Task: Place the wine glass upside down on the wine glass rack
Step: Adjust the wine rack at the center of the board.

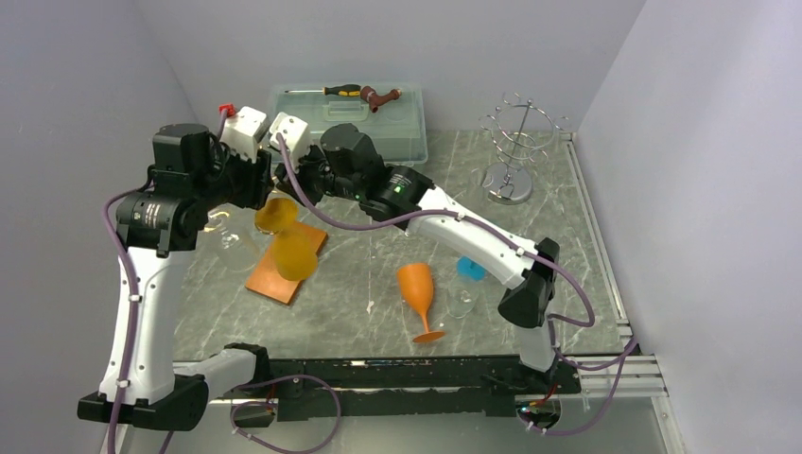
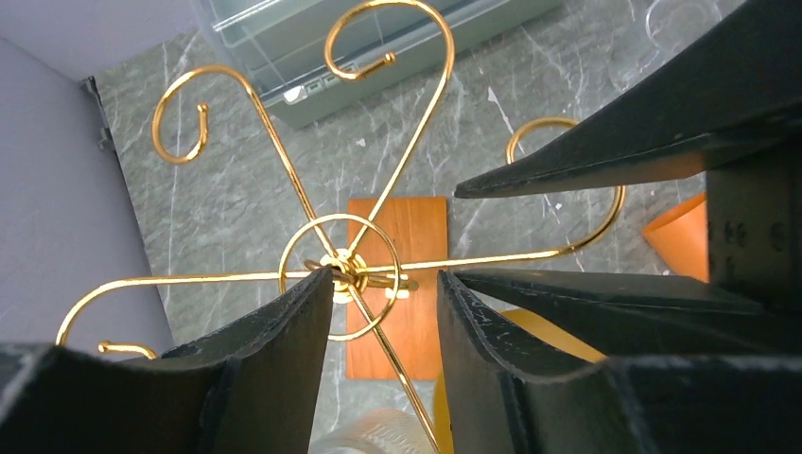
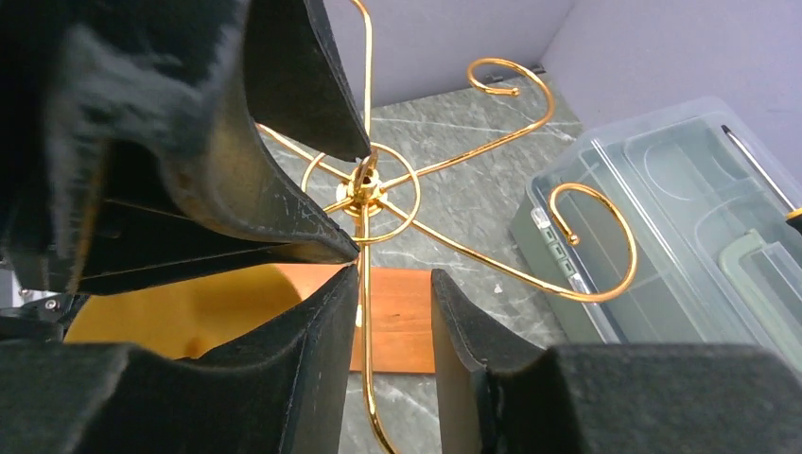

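Observation:
A gold wire wine glass rack (image 2: 345, 270) with curled arms stands on a wooden base (image 1: 287, 265) at the table's left. An amber wine glass (image 1: 295, 255) sits at the rack, its round foot (image 1: 276, 216) above the bowl, apparently hanging upside down. It also shows in the right wrist view (image 3: 189, 307). My left gripper (image 2: 386, 276) is open over the rack's hub, with a wire arm running between its fingers. My right gripper (image 3: 395, 274) is open, with a wire arm (image 3: 363, 312) between its fingers, close to the left one. Both grippers meet above the rack (image 1: 279, 184).
An orange wine glass (image 1: 417, 295) lies on its side mid-table, beside a clear glass (image 1: 462, 299) and a blue object (image 1: 470, 270). Another clear glass (image 1: 232, 244) hangs upside down at the left of the rack. A silver rack (image 1: 515, 142) stands back right. A lidded plastic box (image 1: 355, 118) holds tools.

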`<state>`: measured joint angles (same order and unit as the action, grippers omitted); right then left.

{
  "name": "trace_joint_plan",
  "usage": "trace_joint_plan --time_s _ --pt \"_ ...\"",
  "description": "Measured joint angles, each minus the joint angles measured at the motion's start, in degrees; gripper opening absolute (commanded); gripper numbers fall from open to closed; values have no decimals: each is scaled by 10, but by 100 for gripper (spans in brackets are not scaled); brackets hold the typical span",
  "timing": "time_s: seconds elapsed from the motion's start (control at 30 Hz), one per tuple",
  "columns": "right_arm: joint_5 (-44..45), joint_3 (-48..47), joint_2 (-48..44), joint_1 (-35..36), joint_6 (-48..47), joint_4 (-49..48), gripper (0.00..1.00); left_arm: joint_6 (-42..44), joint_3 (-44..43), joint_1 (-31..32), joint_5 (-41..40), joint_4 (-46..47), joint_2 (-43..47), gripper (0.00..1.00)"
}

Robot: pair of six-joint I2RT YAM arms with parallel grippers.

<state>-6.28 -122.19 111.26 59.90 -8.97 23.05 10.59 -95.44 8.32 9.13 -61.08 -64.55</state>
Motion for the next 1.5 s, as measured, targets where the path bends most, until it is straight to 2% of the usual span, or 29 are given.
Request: trace_joint_plan --time_s 0.2,0.33,0.7,0.97,1.13,1.27,1.37,1.5 --pt "0 0 5 -9 5 -5 40 -10 0 0 0 19 11 49" --pt "-1 0 4 -28 15 -10 54 -13 0 0 -2 18 19 48" --pt "-20 8 -17 -104 87 -50 73 -23 9 0 -34 18 23 43" --pt "-69 -18 13 -150 162 -77 77 -29 18 0 -45 19 7 41" --pt "-109 -26 51 -160 215 -103 74 -30 36 0 -50 22 7 40" --pt "-138 -48 91 -163 252 -118 66 -29 47 0 -56 31 7 40" --pt "-160 -64 118 -165 279 -127 57 -28 54 0 -61 37 8 40" --pt "-190 -69 137 -167 314 -141 38 -27 63 0 -68 49 11 39"
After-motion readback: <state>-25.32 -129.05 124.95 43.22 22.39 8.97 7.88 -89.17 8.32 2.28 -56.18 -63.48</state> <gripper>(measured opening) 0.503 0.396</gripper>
